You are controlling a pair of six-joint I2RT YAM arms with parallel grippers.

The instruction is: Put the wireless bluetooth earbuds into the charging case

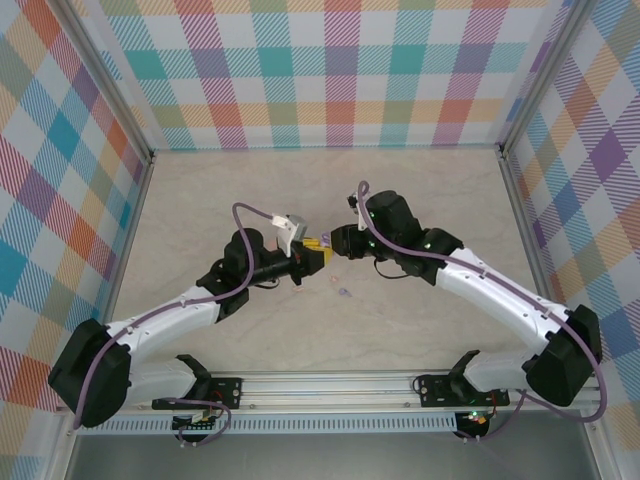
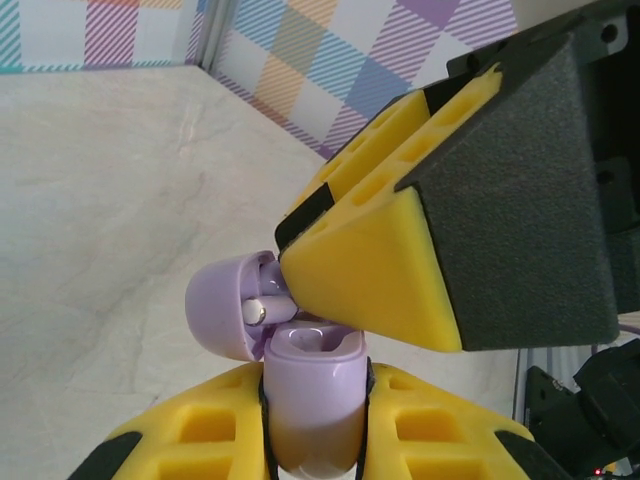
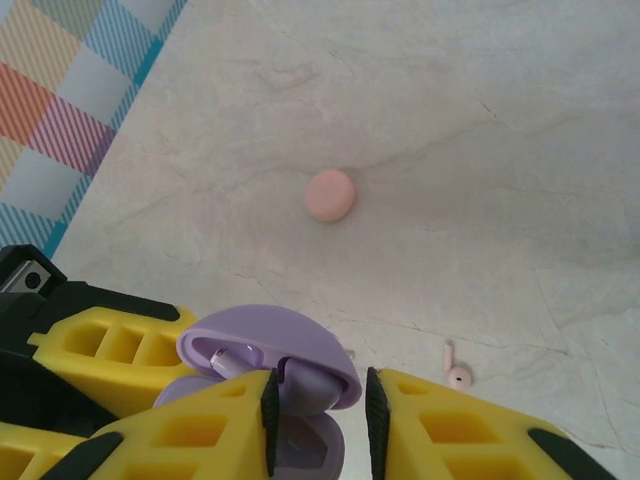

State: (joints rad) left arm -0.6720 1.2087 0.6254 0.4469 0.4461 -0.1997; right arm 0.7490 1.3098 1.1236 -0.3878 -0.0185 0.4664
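My left gripper (image 2: 315, 445) is shut on the body of a purple charging case (image 2: 311, 385), held upright with its lid (image 2: 222, 305) hinged open to the left. A purple earbud (image 2: 262, 311) with a silvery stem tip lies across the lid's hollow, above the case mouth. One yellow finger (image 2: 375, 275) of my right gripper (image 3: 318, 405) presses down over the opening. Its jaws stand a little apart around the lid (image 3: 275, 345); the left pad touches purple and the right pad shows a sliver of gap. Both grippers (image 1: 322, 250) meet mid-table.
A round pink disc (image 3: 330, 195) lies on the marble table beyond the case. A pale pink earbud (image 3: 457, 373) rests to the right of my right fingers. Two small loose pieces (image 1: 340, 287) lie just in front of the grippers. Checked walls close in three sides.
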